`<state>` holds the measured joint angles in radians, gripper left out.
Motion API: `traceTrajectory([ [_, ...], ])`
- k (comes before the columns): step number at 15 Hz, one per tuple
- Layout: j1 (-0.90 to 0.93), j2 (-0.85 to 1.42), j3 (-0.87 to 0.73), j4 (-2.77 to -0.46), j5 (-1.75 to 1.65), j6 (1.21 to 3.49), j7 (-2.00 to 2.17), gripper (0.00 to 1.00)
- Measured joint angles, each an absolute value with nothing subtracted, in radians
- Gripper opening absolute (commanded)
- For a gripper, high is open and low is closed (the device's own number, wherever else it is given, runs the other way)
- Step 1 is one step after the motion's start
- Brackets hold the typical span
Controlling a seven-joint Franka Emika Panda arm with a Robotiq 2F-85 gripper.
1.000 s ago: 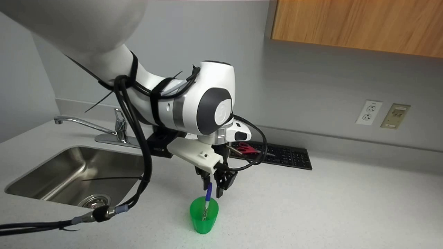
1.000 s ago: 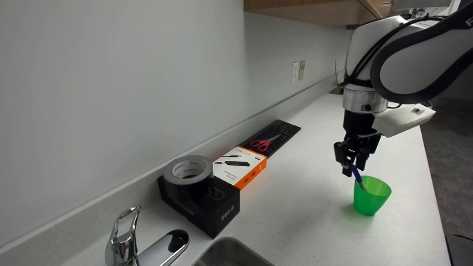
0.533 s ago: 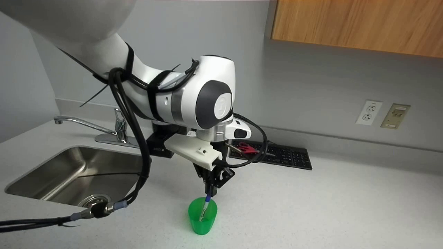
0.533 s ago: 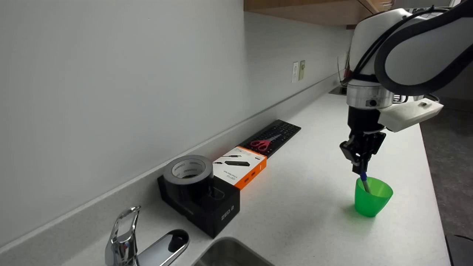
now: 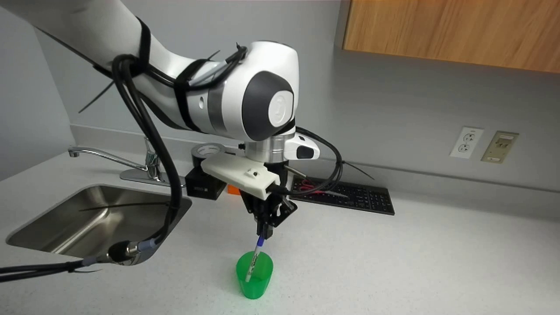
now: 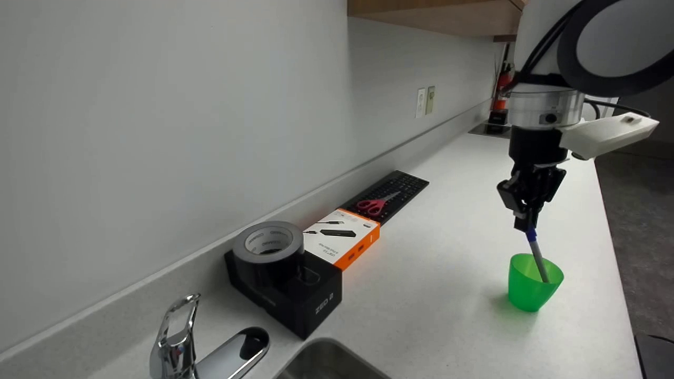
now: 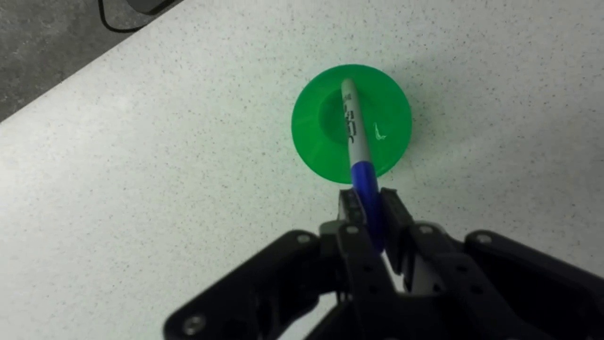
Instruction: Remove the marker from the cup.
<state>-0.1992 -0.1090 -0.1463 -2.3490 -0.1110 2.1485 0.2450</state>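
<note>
The hand (image 7: 372, 203) is clamping on the blue end of the marker (image 7: 359, 146), pressing it from both sides, so the grasping step is looking complete. From the hand, the marker is slanting down, its pale lower part reaching into the mouth of the green cup (image 6: 529, 297), which is standing upright on the counter (image 5: 393, 262), beneath the hand and off to one side of it. In both exterior views the blue end is sitting above the rim and the tip is lying inside the cup; whether the tip is touching the wall is not showing clearly. The removal is only partly done: the grip is looking settled, but the marker is not yet coming clear of the cup. What is remaining, in my judgement, is raising the hand until the tip is passing the rim; a sideways pull could be tipping the cup.
</note>
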Motion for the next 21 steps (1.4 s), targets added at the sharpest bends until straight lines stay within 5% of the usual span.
traceTrajectory([
  [10,-0.156,-0.289,-0.1,-2.322,-0.043,1.936,0.202,0.04],
  [21,-0.078,0.062,-0.05,-2.212,0.052,1.879,0.167,0.04],
])
